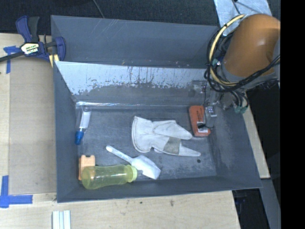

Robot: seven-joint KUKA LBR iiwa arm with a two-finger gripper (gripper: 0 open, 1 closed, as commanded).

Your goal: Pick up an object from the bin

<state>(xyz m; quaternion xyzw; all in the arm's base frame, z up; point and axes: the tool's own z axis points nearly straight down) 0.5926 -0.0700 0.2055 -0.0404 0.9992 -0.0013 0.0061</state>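
Note:
My gripper (211,109) hangs at the bin's right side, just under the arm's orange cover. Right beside it to the left, touching or nearly so, lies a small red-orange clamp-like thing (197,118) with a grey part at its lower end, close to the bin's right wall. I cannot tell whether it is in the gripper's grasp. A crumpled white glove (159,136) lies on the bin floor to the left of the red thing, its fingers pointing right.
A white plastic scoop (136,160) lies below the glove. At the front left, a yellow-green bottle (107,175) lies on its side against a small orange block (86,163). A clear tube with a blue cap (82,127) rests by the left wall.

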